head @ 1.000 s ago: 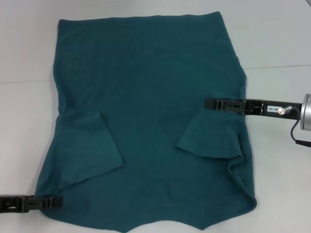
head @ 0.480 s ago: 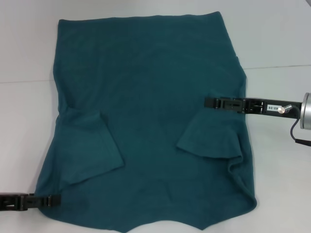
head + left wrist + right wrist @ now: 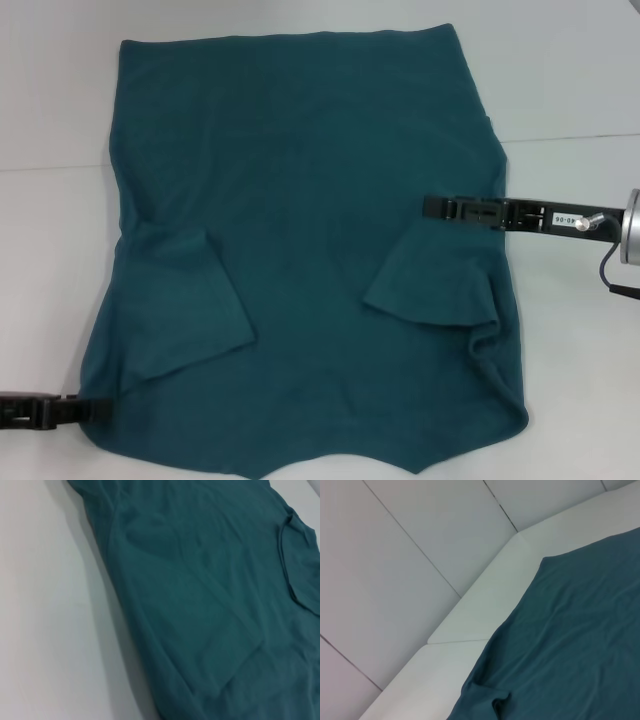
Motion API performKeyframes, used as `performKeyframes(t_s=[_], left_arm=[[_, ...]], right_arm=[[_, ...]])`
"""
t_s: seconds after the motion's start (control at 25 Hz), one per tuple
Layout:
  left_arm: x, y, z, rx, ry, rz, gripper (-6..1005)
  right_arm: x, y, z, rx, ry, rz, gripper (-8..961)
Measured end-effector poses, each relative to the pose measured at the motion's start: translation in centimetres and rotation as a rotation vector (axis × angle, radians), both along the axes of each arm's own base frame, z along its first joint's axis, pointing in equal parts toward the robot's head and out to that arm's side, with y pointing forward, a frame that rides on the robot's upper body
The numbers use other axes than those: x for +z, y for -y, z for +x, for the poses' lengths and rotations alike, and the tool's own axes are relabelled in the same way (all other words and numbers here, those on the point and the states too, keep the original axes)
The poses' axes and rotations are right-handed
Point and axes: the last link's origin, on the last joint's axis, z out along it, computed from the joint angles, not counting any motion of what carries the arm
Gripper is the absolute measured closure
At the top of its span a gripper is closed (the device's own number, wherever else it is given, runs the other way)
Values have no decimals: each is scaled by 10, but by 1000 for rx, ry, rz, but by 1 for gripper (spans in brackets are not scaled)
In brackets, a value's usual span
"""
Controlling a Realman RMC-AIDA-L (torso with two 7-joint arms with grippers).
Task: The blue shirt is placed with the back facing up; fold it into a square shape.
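Observation:
The blue shirt [image 3: 300, 200] lies spread on the white table, plain side up, with its hem toward the far edge. Both sleeves are folded inward onto the body: the left sleeve [image 3: 185, 300] and the right sleeve [image 3: 430, 285]. My left gripper [image 3: 97, 407] sits low at the shirt's near left corner, right at the cloth's edge. Coming in from the right side, my right gripper [image 3: 430, 207] reaches over the shirt just above the folded right sleeve. The left wrist view shows the shirt [image 3: 200, 605] close up, and the right wrist view shows its far part [image 3: 570, 645].
The white table [image 3: 570, 80] shows bare surface to the left, right and behind the shirt, with a seam line [image 3: 570, 137] across it. In the right wrist view the table's far edge [image 3: 485, 615] meets pale wall panels [image 3: 395, 555].
My left gripper has drawn back to the left, from over the shirt's corner to its edge. My right gripper has stayed in place. The shirt lies as before.

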Motion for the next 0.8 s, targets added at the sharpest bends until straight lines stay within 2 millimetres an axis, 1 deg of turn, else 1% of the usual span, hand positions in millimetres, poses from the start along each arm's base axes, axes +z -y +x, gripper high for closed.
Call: performKeyframes(t_s=[0.12,0.2,0.44,0.8], left_arm=[[1,-1,-1,7,-3,6,452],[1,-1,0,8,-4,5,667],[0,-3,-1,7,-13,9,892],[0,-3,0,9,-11,10,963]], right_arm=[[0,0,1,-2,0,0,60],[0,0,1,-2,0,1,61],[1,0,1,-1,1,2,63],[1,1,4,-7,15,1,66]])
